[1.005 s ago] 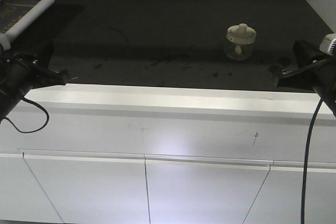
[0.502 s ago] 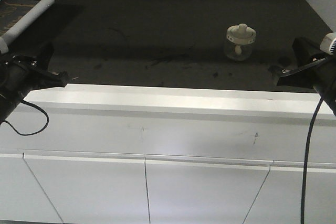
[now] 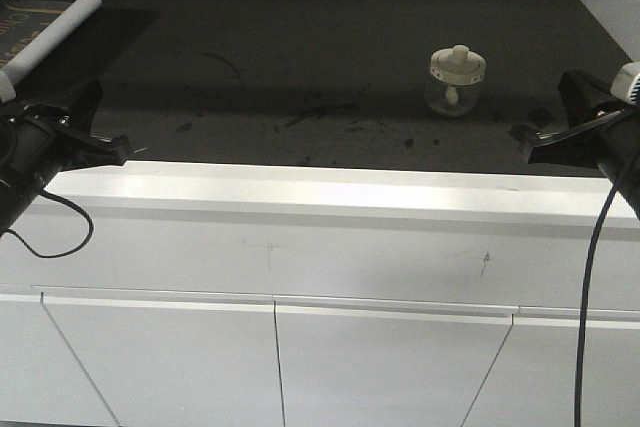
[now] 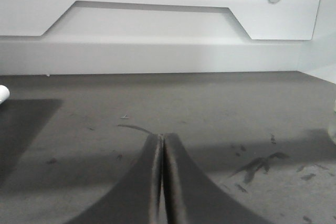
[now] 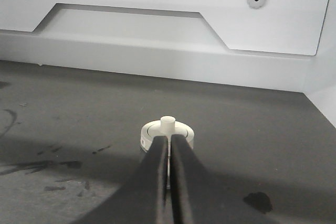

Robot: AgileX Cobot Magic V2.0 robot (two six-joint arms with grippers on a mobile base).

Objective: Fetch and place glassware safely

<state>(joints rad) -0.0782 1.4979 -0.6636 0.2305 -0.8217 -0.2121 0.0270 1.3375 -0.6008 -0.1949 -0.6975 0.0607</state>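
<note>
1. Step in hand, as I read it: the reach, before any grasp. Nothing is held yet.
2. The glass jar (image 3: 457,82) stands on the dark countertop (image 3: 300,47), right of centre and toward the front. It is apart from both grippers and nothing touches it.
3. Right gripper (image 3: 525,134): fingers together with only a hairline slit between them, and empty. It sits at the counter's front right edge, near the jar but not at it. In the right wrist view the tips (image 5: 169,141) line up dead on the jar's cream lid (image 5: 167,132).
4. Left gripper (image 3: 120,147): fingers pressed together and empty, confirmed in the left wrist view (image 4: 161,139). It sits at the front left edge, well apart from the jar. The grey rod (image 3: 50,37) lies beyond it at far left and isn't my target.
5. Next move, my call: part the right fingers first, wider than the jar, then ease straight forward. I'd grip the glass body below the lid, not the knob (image 5: 167,123). I can't tell whether the lid is fixed, so it might lift off.
6. Orientation: the jar is upright, its axis vertical and the knob pointing up. It is round and squat, so it has no real facing. No label shows on the lid rim as the right wrist camera sees it.
7. Risk guess: smooth glass could slip, so I'd close slowly and lift level.
</note>
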